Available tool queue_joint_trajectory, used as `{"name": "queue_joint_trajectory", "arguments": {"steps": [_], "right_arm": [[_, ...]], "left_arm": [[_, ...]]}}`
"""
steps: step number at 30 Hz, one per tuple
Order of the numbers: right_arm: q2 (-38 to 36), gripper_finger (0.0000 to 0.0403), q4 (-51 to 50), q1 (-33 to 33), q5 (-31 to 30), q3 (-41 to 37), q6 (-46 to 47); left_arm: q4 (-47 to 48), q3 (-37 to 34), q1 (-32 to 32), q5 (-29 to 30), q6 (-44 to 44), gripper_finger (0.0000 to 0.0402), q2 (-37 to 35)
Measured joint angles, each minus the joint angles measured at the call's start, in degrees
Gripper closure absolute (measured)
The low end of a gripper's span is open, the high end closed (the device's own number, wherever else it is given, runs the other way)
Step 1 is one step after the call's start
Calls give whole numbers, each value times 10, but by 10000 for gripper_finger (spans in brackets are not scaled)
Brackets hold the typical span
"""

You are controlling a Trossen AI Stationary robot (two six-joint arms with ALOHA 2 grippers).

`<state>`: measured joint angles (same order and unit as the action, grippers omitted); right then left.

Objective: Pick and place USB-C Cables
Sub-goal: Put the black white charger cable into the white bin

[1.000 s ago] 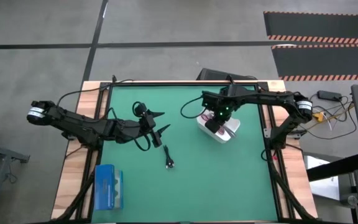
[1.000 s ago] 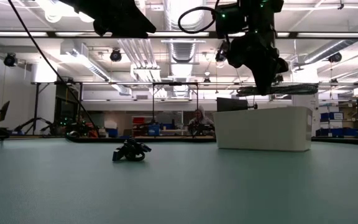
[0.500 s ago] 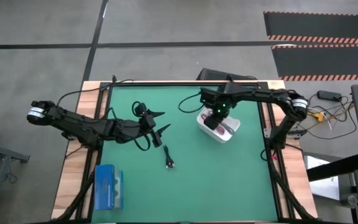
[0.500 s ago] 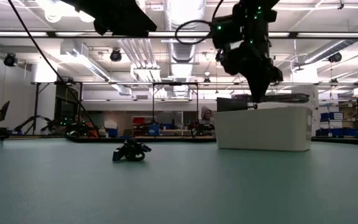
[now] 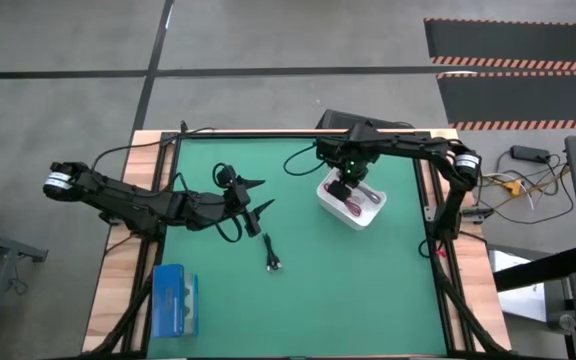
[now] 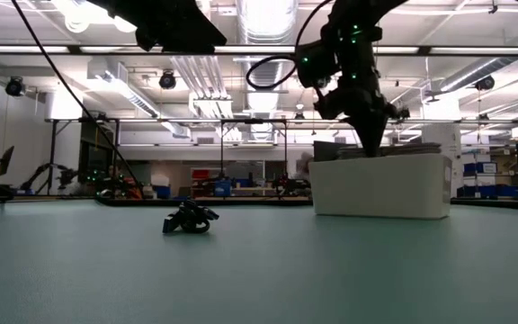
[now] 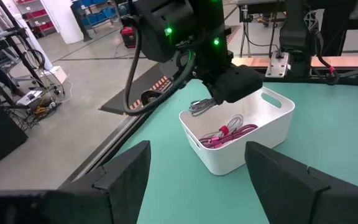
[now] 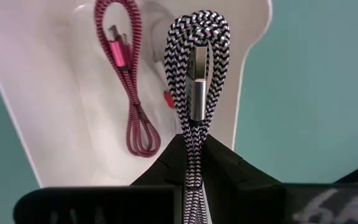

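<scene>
The grey braided cable (image 8: 194, 81) is in my right gripper (image 8: 190, 155), which hovers over the white bin (image 5: 360, 215). A magenta-red cable (image 8: 126, 81) and a white cable (image 7: 230, 122) lie on the bin's floor. The black cable (image 5: 273, 260) lies bundled on the green mat, also seen in the low view as the black cable (image 6: 190, 219). My left gripper (image 5: 253, 205) is open and hangs in the air left of the bin, above and beyond the black cable; its fingers touch nothing. My right gripper is shut on the grey cable's bundle, pinched between the two fingers at one end of the loop (image 8: 190, 140). The fingers (image 7: 229, 84) come from above, slanting down over the bin. The cable is lifted clear, and its free loop (image 7: 199, 107) sticks out past the fingertips above the bin's left rim.
A flat blue box (image 5: 175, 302) lies at the mat's near left corner. The wooden table edge (image 5: 433, 215) runs close to the right of the bin. Open green mat (image 5: 358, 290) stretches along the near side.
My right gripper has shifted a little toward the table's left and far edge over the bin and come down closer to its rim, turning about as it went, still shut on the grey cable. My left arm and the black cable have kept still.
</scene>
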<state>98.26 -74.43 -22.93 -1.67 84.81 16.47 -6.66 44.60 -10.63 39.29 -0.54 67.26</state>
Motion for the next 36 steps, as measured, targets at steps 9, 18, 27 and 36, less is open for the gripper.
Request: {"name": "queue_joint_trajectory", "arguments": {"steps": [9, 18, 27, 36], "right_arm": [[1, 383, 16, 0, 0, -11, 2], [1, 383, 36, 0, 0, -21, 0], [1, 383, 62, 0, 0, -53, 0], [1, 383, 106, 0, 0, -81, -2]], "left_arm": [[1, 0, 0, 0, 12, 155, 0], [1, 0, 0, 0, 13, 155, 0], [1, 0, 0, 0, 13, 155, 0], [1, 0, 0, 0, 13, 155, 0]]}}
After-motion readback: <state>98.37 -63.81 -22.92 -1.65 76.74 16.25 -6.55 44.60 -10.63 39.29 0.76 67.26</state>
